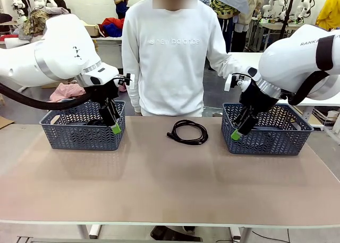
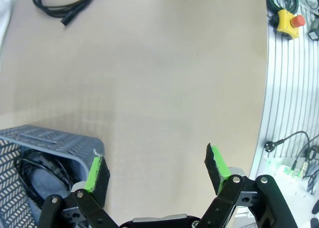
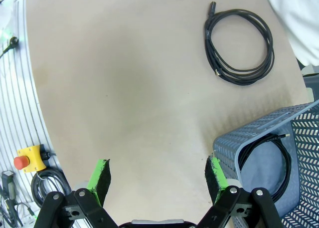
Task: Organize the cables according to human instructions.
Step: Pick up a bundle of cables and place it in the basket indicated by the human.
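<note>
One coiled black cable [image 1: 188,131] lies on the table at the far middle, in front of the person; it also appears as the coil [image 3: 240,46] and at the corner as the coil [image 2: 65,3]. A second cable [image 2: 42,170] rests inside the left basket [image 1: 79,136], and a third cable [image 3: 264,160] lies in the right basket [image 1: 271,142]. My left gripper [image 1: 113,127] hangs open at the left basket's front right corner, empty. My right gripper [image 1: 237,132] is open and empty at the right basket's front left corner.
A person [image 1: 170,51] in a white sweatshirt stands at the far edge, one arm reaching out toward my right arm. Both grey-blue baskets sit at the far left and far right. A yellow emergency-stop box [image 3: 27,158] and loose cords lie on the metal rail beyond the near edge.
</note>
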Robot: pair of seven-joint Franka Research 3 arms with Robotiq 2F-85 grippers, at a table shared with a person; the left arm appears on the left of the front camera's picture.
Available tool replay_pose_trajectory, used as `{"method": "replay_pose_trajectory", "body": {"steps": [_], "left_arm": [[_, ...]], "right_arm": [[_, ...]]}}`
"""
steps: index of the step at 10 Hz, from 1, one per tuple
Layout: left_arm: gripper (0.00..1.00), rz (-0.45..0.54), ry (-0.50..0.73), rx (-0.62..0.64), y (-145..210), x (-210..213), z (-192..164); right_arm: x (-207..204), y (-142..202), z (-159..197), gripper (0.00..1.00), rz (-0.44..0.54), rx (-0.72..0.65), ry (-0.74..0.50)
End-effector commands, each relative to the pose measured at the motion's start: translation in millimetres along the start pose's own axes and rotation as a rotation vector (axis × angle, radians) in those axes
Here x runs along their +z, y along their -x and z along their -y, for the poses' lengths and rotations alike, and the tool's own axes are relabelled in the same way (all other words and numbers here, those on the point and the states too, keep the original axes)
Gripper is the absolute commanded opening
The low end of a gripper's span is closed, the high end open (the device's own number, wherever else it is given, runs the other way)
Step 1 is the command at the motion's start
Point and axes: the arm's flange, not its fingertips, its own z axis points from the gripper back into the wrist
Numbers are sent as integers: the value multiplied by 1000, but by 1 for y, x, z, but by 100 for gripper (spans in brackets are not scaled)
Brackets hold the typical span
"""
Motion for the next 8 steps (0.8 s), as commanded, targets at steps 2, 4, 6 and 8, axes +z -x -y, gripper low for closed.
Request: {"method": "replay_pose_trajectory", "body": {"steps": [2, 4, 6, 8], "left_arm": [[100, 2, -8, 0, 1, 1, 0], [100, 2, -8, 0, 1, 1, 0], [100, 2, -8, 0, 1, 1, 0], [100, 2, -8, 0, 1, 1, 0]], "right_arm": [[-10, -23, 16, 100, -47, -9, 8], [-24, -50, 31, 100, -98, 3, -8], [-41, -77, 41, 100, -139, 9, -14], [-63, -106, 43, 100, -174, 31, -16]]}}
